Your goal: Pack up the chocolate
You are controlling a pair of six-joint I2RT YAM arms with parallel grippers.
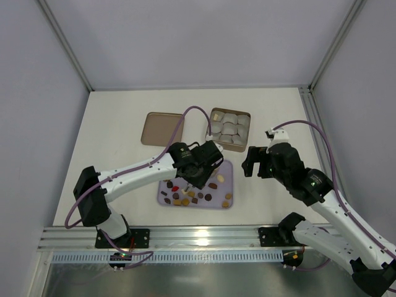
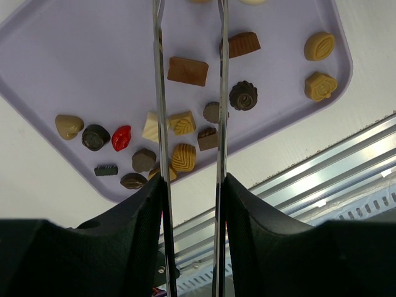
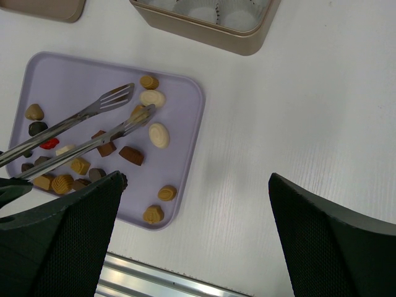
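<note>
**Left gripper holds tongs over tray of chocolates**

The left gripper is clamped on metal tongs, whose tips stand apart above the lavender tray. The chocolate lies loose on the tray, some pieces between the blades and most beside them. The right gripper hangs spread wide and empty over bare table to the tray's right.

1. Light is bright and even, from overhead; shadows on the white table are faint and soft.
2. Glare streaks the metal rail in my left wrist view.
3. My right fingers sit dark, underlit.
</note>
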